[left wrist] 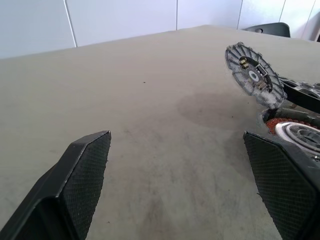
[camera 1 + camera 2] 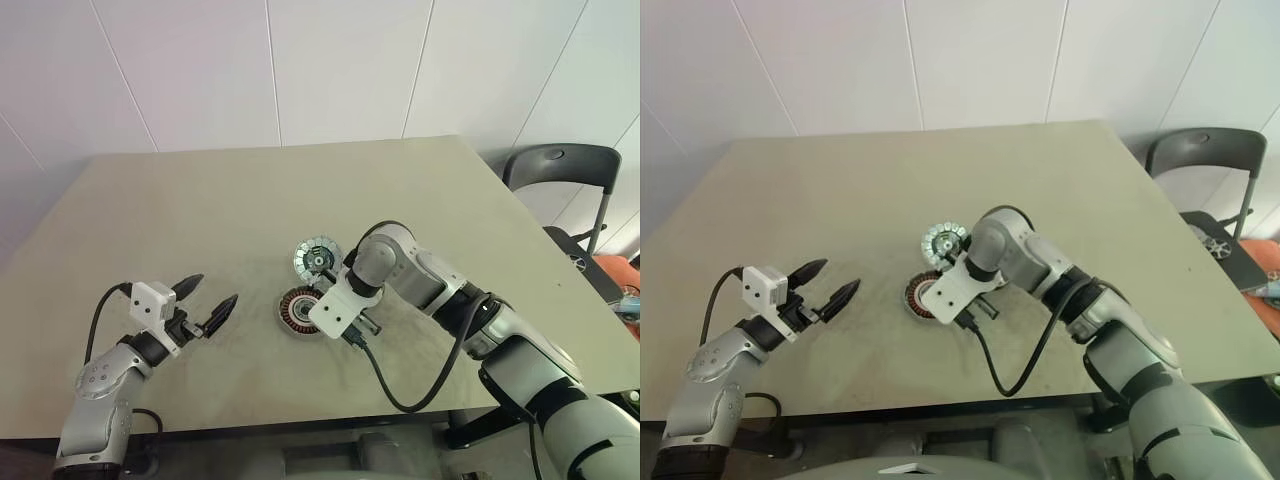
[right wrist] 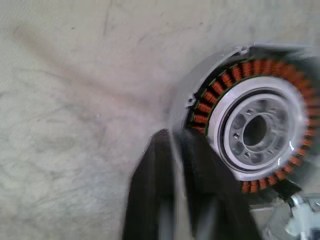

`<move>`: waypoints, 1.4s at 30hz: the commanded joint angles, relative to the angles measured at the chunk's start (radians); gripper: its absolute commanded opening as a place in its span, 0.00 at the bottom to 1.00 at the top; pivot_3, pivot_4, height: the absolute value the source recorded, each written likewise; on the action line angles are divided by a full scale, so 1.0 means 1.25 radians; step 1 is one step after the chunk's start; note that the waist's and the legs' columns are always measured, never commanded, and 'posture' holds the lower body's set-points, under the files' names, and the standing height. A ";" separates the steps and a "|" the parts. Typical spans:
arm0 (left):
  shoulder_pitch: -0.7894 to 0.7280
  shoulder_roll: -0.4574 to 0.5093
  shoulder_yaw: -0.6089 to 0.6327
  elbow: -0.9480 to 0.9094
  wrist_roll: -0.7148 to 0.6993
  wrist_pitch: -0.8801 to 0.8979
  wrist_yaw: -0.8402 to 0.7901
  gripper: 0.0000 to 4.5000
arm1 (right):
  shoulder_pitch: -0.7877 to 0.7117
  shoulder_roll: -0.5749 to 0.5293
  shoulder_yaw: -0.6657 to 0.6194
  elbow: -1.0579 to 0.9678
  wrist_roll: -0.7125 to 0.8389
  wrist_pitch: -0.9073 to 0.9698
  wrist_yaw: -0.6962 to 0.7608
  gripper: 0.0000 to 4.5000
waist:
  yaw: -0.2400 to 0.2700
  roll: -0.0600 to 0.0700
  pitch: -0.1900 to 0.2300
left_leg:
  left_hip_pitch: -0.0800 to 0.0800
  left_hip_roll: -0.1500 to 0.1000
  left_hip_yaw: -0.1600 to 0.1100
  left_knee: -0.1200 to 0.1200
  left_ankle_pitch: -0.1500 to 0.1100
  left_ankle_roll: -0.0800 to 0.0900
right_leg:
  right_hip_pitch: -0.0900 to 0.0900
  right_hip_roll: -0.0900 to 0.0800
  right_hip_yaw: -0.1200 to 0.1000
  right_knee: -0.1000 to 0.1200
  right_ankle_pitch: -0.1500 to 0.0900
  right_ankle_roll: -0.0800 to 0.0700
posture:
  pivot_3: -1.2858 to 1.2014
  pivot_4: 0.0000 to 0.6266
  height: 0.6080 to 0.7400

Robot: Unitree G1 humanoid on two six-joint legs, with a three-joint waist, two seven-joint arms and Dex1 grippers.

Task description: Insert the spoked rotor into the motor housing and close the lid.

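The motor housing (image 2: 295, 308) lies flat at mid-table, its ring of copper windings and its silvery centre (image 3: 255, 130) uncovered. Just behind it the bluish-grey lid (image 2: 317, 257) stands tilted on its edge, ribbed rim and dark centre facing the left side (image 1: 252, 75). Beside the lid's lower edge a low black-rimmed shape with a silvery top (image 1: 302, 91) may be the spoked rotor; the right arm covers that spot from above. My right gripper (image 3: 172, 139) points steeply down at the housing's rim. My left gripper (image 2: 215, 291) hovers open and empty to the housing's left.
A black cable (image 2: 390, 390) loops from the right wrist over the table toward its front edge. A dark chair (image 2: 560, 165) stands past the table's far right corner. White wall panels rise behind the table.
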 commanded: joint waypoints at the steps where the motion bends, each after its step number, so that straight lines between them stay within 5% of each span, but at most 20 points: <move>1: -0.012 0.000 0.007 -0.006 0.001 -0.017 0.000 1.00 | -0.012 0.012 -0.026 0.005 0.036 0.007 -0.010 0.36 | 0.000 0.000 0.000 | 0.000 0.000 0.000 0.000 0.000 0.000 | 0.000 0.000 0.000 0.000 0.000 0.000 | 0.52 0.00 1.00; 3: -0.013 -0.001 0.005 -0.005 0.001 -0.017 0.000 1.00 | -0.020 0.014 -0.041 0.012 0.055 0.026 -0.010 0.50 | -0.001 0.000 0.000 | 0.000 0.000 0.000 0.000 0.000 0.000 | 0.000 0.000 0.000 0.000 0.000 0.000 | 0.52 0.00 1.00; 16: -0.049 -0.005 -0.014 0.025 0.006 -0.015 -0.016 1.00 | -0.021 -0.011 -0.316 -0.037 0.342 0.397 -0.058 0.50 | 0.015 0.000 0.000 | 0.000 0.000 -0.001 0.000 0.000 0.000 | 0.000 0.000 0.000 0.000 0.000 0.000 | 0.52 0.00 1.00; 23: -0.078 0.000 -0.026 0.046 0.006 -0.011 -0.033 1.00 | 0.048 -0.089 -0.364 -0.056 0.364 0.445 -0.114 0.50 | 0.021 0.000 0.000 | -0.001 0.000 0.002 0.000 0.000 0.000 | 0.000 0.000 -0.001 -0.001 0.000 0.000 | 0.52 0.00 1.00; 32: -0.094 -0.003 -0.035 0.055 0.007 -0.009 -0.044 1.00 | 0.117 -0.119 -0.524 0.020 0.396 0.568 -0.351 0.50 | 0.024 -0.001 0.000 | -0.001 0.000 0.002 0.000 0.000 0.000 | 0.000 0.000 0.000 -0.001 0.000 0.000 | 0.52 0.00 1.00; 42: -0.116 -0.004 -0.050 0.075 0.008 -0.006 -0.061 1.00 | 0.328 -0.198 -0.595 0.003 0.412 0.622 -0.456 0.50 | 0.017 0.000 0.000 | -0.001 0.000 0.004 0.000 0.000 0.001 | 0.001 0.000 0.001 -0.004 0.000 0.000 | 0.52 0.00 1.00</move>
